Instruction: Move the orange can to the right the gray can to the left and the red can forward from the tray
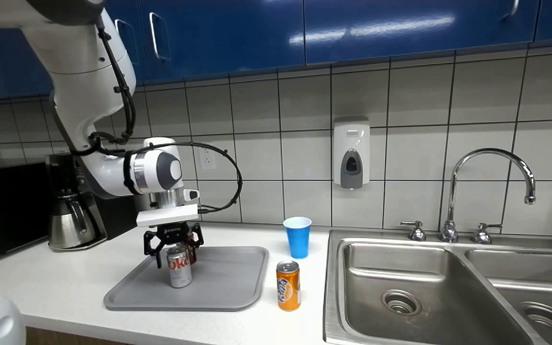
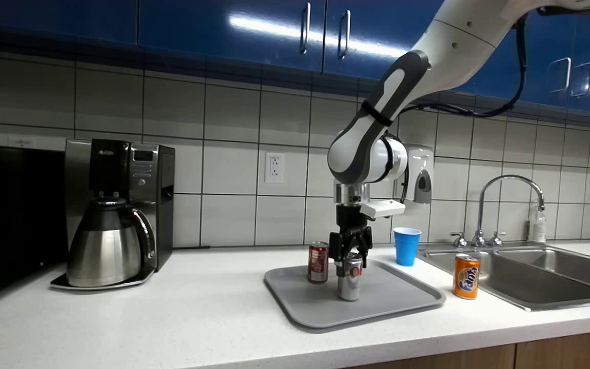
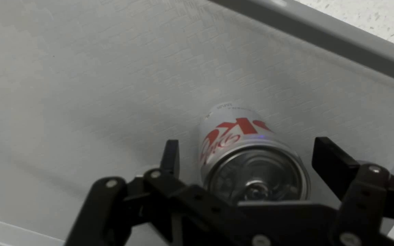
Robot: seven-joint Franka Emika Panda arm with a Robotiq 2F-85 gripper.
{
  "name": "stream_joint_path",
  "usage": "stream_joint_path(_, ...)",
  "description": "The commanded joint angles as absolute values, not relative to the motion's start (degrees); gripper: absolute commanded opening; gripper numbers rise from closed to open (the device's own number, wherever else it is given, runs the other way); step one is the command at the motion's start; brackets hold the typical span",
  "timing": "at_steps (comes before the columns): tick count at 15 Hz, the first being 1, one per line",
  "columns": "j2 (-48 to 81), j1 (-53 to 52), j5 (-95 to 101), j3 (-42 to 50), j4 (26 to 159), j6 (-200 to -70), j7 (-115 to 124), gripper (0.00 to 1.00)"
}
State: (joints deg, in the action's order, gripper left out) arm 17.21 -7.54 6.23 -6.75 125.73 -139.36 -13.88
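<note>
The gray can (image 1: pixel 180 277) stands upright on the gray tray (image 1: pixel 228 280). It also shows in an exterior view (image 2: pixel 349 290) and in the wrist view (image 3: pixel 236 131). My gripper (image 3: pixel 247 150) is open, with its fingers lowered on either side of the gray can's upper part. In the wrist view a gap shows between the can and each finger. The red can (image 2: pixel 318 264) stands upright on the tray, toward the coffee maker side; in an exterior view it is mostly hidden behind the gray can and gripper. The orange can (image 1: pixel 288 286) stands upright on the counter, off the tray, near the sink.
A blue cup (image 1: pixel 298 237) stands on the counter between tray and wall. A steel sink (image 1: pixel 336 287) lies beyond the orange can. A coffee maker (image 2: pixel 121 205) with a steel pot and a black appliance (image 2: pixel 13 220) stand at the opposite side. Blue cabinets (image 2: pixel 233 41) hang above.
</note>
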Motion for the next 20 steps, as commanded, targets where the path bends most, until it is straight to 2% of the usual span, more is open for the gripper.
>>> stream_joint_path(1,18.02,-7.68,7.51,-6.7,124.33,-139.11,-11.76,1.0)
stream_joint_path(2,18.04,-7.67,7.51,-6.7,124.34,-139.17,-11.74,0.98)
stream_joint_path(3,18.04,-7.7,7.6,-6.66,124.37,-139.26,-11.65,0.73)
stream_joint_path(5,18.09,-7.69,7.65,-6.68,124.34,-139.27,-11.75,0.72)
stream_joint_path(9,18.02,-7.7,7.67,-6.69,124.46,-139.42,-11.72,0.4)
stream_joint_path(10,17.79,-7.84,7.93,-6.63,124.56,-139.03,-11.47,0.38)
stream_joint_path(20,14.44,-8.51,6.03,-9.72,125.12,-136.6,-14.07,0.38)
